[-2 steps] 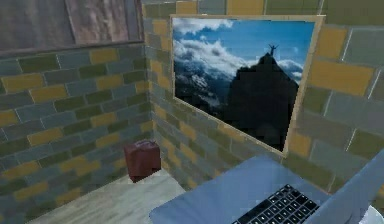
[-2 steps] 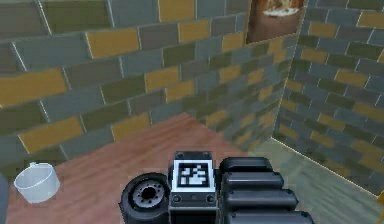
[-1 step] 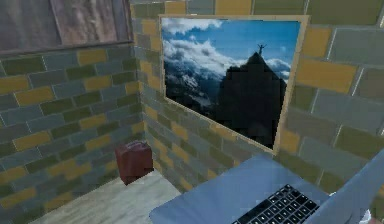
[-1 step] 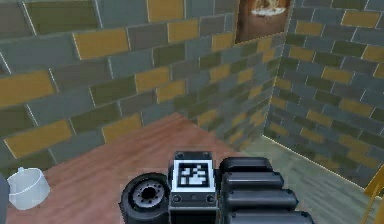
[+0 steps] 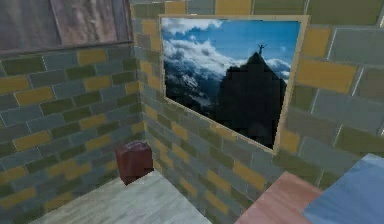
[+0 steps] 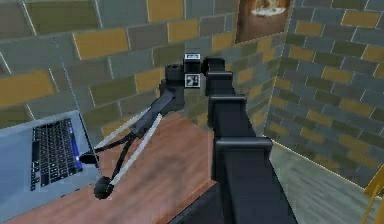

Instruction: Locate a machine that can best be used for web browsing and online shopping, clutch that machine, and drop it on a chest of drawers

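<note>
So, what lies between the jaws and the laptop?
Nothing but bare reddish tabletop, in the arm side view. The jaws end right beside the laptop; whether they touch cannot be told.

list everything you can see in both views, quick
laptop: one, grey and blue, open on the table, arm side view's left
table: one, reddish wood, under the laptop
mountain picture: one, blue and dark, brick wall ahead
box: one, dark red, floor corner in forward view
framed picture: one, brownish, high on side wall
arm: one, dark, over the table
gripper: one, dark, fingers by the laptop; cannot tell whether it holds anything
</note>
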